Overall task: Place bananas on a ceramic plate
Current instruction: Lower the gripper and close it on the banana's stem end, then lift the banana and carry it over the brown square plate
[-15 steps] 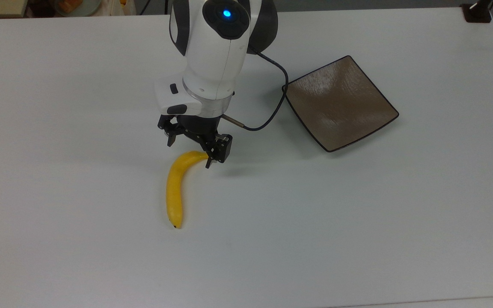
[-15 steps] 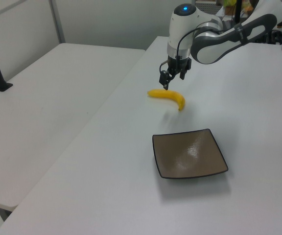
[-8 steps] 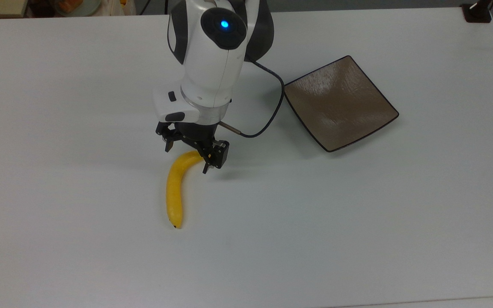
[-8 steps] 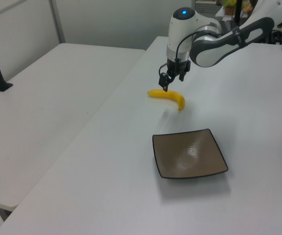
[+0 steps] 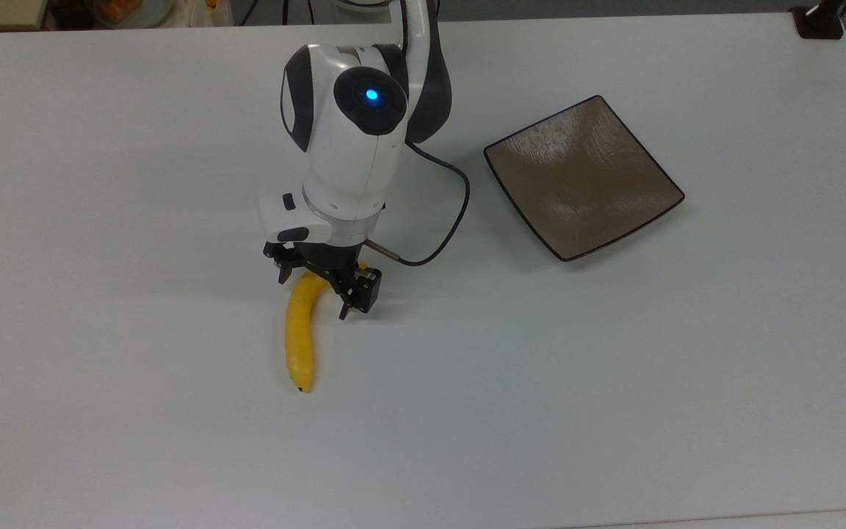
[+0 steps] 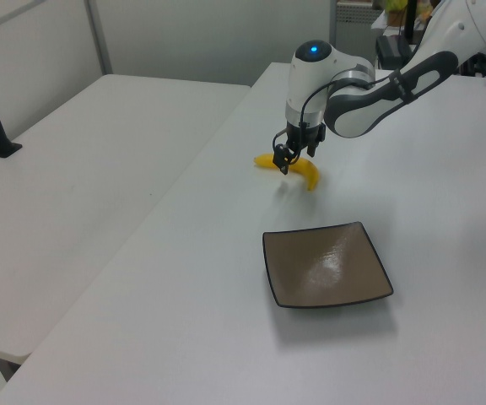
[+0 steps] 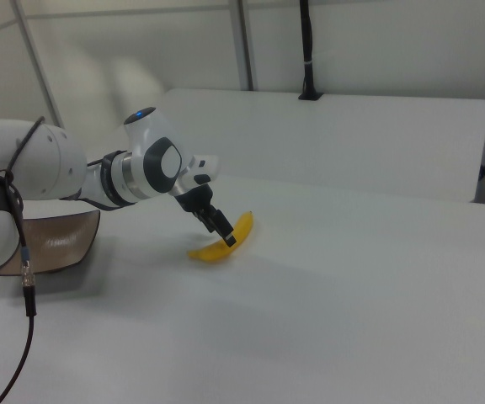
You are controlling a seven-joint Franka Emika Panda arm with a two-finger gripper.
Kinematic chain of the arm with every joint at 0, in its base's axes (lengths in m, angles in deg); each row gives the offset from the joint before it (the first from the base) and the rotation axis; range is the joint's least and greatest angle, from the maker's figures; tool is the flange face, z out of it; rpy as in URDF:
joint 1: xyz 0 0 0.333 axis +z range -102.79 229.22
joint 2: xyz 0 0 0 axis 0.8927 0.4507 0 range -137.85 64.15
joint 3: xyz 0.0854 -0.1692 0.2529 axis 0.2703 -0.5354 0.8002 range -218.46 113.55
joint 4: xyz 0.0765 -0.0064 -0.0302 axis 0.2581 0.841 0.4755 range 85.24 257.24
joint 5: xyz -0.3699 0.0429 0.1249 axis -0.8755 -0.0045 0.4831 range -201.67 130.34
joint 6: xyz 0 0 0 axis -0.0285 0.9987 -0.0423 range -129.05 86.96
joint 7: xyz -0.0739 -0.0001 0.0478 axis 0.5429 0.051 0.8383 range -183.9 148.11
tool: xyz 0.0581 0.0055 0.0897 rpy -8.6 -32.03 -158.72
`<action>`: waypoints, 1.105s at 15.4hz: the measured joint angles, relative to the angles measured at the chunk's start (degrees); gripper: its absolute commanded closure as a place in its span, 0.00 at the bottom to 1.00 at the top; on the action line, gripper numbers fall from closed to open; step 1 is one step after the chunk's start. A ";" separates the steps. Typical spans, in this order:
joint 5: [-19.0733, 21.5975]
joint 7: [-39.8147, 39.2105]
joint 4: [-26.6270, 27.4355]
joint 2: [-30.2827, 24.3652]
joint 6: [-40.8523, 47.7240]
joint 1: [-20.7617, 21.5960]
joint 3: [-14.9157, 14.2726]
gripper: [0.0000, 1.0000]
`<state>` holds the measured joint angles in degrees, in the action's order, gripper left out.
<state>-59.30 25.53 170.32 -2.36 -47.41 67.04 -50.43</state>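
Straddling banana (image 5: 299, 334): open gripper (image 5: 313, 295)

The gripper (image 5: 314, 292) is standing with its fingers spread astride the stem end of the banana (image 5: 299, 338), which is lying flat on the white table (image 5: 614, 382). Bare tabletop is lying open between the banana and the plate (image 5: 582, 176), well apart toward the top view's right. A black cable (image 5: 443, 220) is looping from the wrist toward the plate's side.
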 measured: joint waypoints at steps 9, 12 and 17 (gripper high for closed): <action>-0.01 1.05 -0.27 0.15 -0.13 -0.82 -0.02 0.82; -0.19 0.91 -0.28 0.16 -0.13 -1.02 -0.02 0.84; -0.31 0.71 -0.29 0.17 -0.13 -1.05 -0.02 0.84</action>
<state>-59.61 26.24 170.03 -2.19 -47.54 65.99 -50.46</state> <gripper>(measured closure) 0.692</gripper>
